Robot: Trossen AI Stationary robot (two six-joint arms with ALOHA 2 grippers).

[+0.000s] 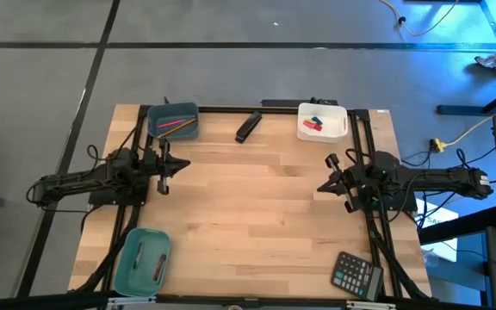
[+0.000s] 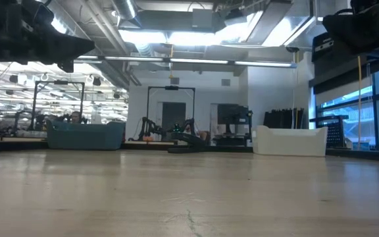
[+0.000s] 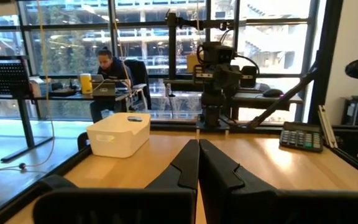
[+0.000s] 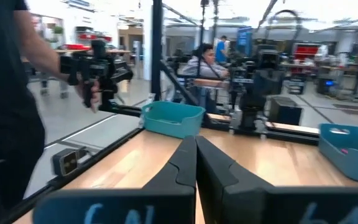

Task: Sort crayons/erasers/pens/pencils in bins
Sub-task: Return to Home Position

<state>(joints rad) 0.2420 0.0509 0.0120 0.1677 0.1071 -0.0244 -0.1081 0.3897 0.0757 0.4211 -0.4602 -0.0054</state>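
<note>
The blue-grey bin (image 1: 172,120) at the far left holds a pink-red and an orange pencil (image 1: 177,126). At the far right, the white bin (image 1: 321,121) holds red erasers (image 1: 313,125). The teal bin (image 1: 142,259) at the near left holds pens (image 1: 141,256). Crayons are out of view. My left gripper (image 1: 183,163) hovers shut near the table's left edge, pointing level toward the right; its fingers (image 3: 198,163) hold nothing. Near the right edge, my right gripper (image 1: 321,187) hovers shut and holds nothing, its fingers (image 4: 196,163) pointing left.
A black stapler-like object (image 1: 248,127) lies between the two far bins. A black calculator (image 1: 356,275) sits at the near right corner. Bare wood (image 1: 248,198) stretches across the table's middle. People sit at desks in the room beyond (image 3: 107,65).
</note>
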